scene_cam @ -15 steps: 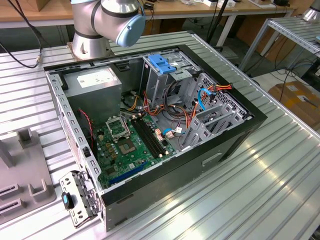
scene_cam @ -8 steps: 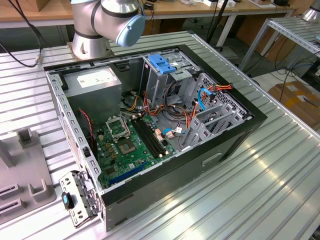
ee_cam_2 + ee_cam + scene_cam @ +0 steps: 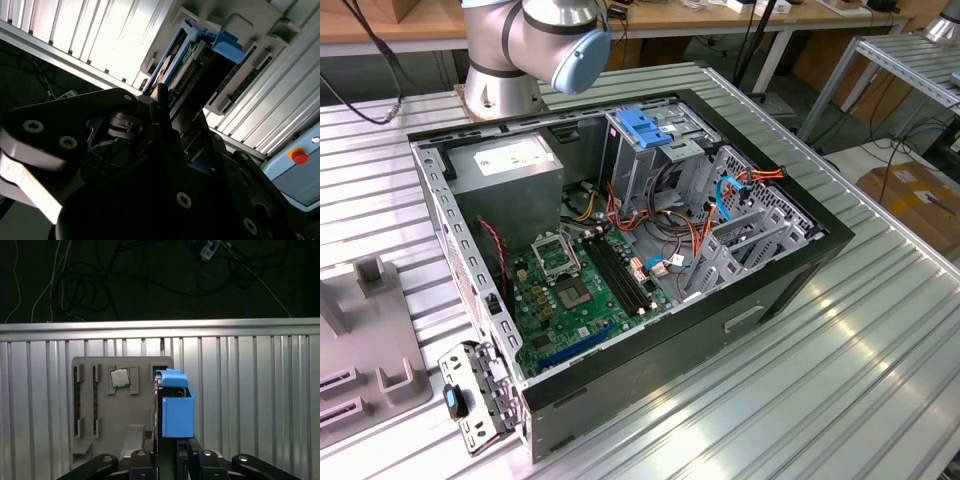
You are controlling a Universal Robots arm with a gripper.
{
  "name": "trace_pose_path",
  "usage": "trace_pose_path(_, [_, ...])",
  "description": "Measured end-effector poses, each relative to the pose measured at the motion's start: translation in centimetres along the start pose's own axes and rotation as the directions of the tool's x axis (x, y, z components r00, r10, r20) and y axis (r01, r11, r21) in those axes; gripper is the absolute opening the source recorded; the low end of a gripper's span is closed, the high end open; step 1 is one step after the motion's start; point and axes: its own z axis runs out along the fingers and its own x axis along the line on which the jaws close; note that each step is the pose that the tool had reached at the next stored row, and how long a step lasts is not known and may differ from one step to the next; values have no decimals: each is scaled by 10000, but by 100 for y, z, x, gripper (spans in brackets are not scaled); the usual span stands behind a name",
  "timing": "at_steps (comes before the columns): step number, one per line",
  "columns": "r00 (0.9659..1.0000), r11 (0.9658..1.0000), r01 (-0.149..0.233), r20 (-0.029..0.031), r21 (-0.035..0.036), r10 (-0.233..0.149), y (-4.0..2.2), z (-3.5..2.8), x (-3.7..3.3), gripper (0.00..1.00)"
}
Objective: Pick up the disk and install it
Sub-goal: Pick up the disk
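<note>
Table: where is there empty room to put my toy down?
Free: the bare ribbed table on the exterior view's right of the open computer case, out to the table's edge. Crowded: inside the case, with cables and motherboard, and the exterior view's left, where a grey holder sits.

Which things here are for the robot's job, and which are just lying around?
For the job: the disk, the end effector close to it, the open computer.
Just lying about: the small chip, the red button, the cardboard box.
</note>
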Motion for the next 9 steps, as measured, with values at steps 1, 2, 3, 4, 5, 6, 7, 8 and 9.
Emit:
trace_pose_path(1, [10000,10000,1,0,0,-1,0,-45,-1,35])
trace_pose_path(2, [10000,10000,2,0,0,-2,0,-108,-1,35])
trace_pose_path(3, [10000,10000,3,1,1,-3,0,-136,-2,35])
trace_pose_path(4, [10000,10000,3,0,-1,-3,0,-175,-3,35])
trace_pose_path(5, [10000,10000,3,1,0,-3,0,-206,-4,35])
trace_pose_path(6, [10000,10000,4,0,0,-4,0,-231,-5,35])
trace_pose_path(7, [10000,10000,4,0,-1,-4,0,-249,-6,35])
trace_pose_path(8, [10000,10000,4,0,0,-4,0,-266,-6,35])
trace_pose_path(9, [10000,10000,5,0,-1,-5,0,-281,-7,35])
